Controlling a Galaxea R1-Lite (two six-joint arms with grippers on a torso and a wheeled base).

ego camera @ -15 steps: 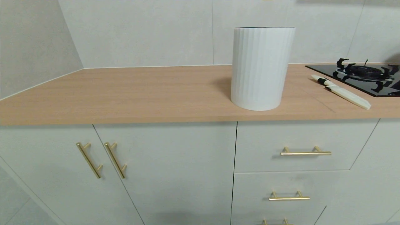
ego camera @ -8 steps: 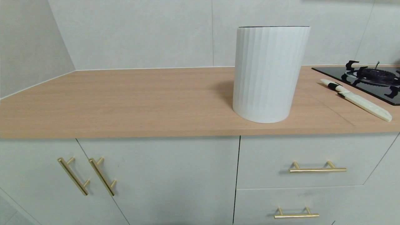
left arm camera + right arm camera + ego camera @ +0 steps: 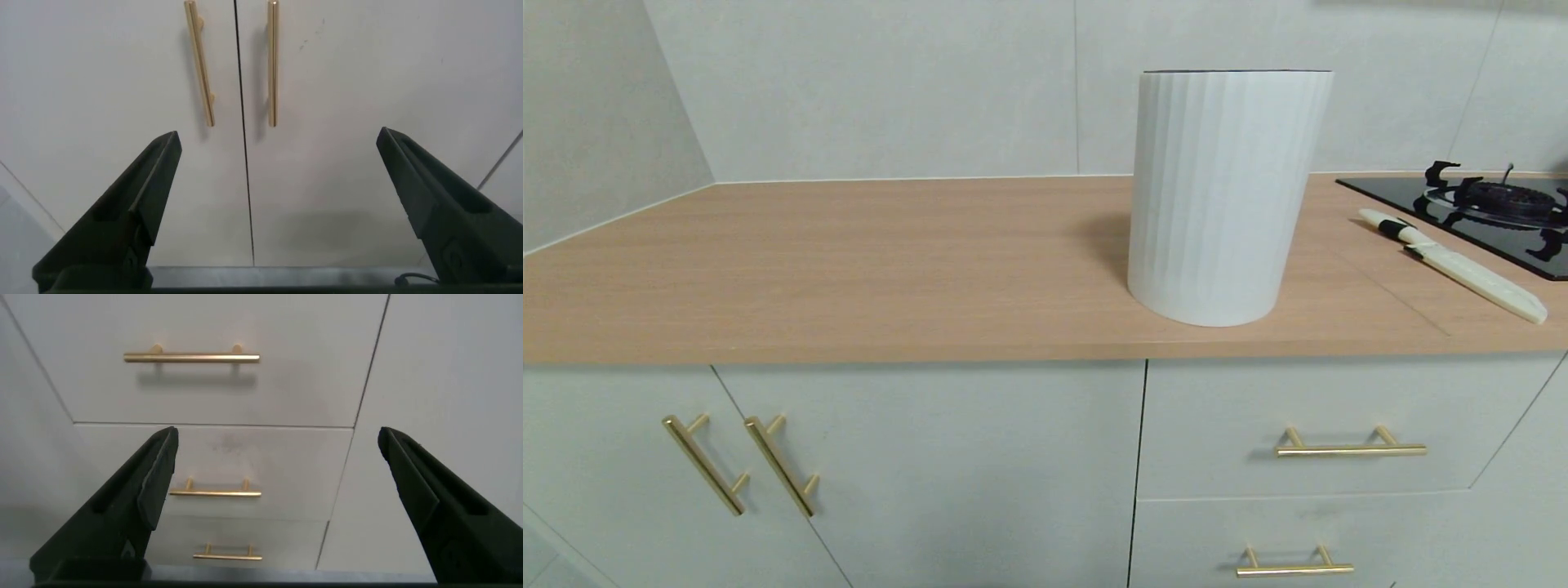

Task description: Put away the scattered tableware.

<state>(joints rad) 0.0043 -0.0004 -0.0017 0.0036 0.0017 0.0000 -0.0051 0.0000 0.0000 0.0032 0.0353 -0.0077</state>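
While the left end effector (image 3: pixel 278 137) and right end effector (image 3: pixel 276 434) gape wide, the white holder (image 3: pixel 1217 196) hides its own inside.

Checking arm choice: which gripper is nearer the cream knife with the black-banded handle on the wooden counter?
Right, likely. The right gripper faces the gold-handled drawers below the knife; the left gripper faces the cabinet doors farther left.

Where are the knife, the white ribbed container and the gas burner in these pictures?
knife (image 3: pixel 1474 276), head view, on the cream blade.
white ribbed container (image 3: pixel 1217 196), head view, on the middle of its side wall.
gas burner (image 3: pixel 1505 194), head view, on the black grate.
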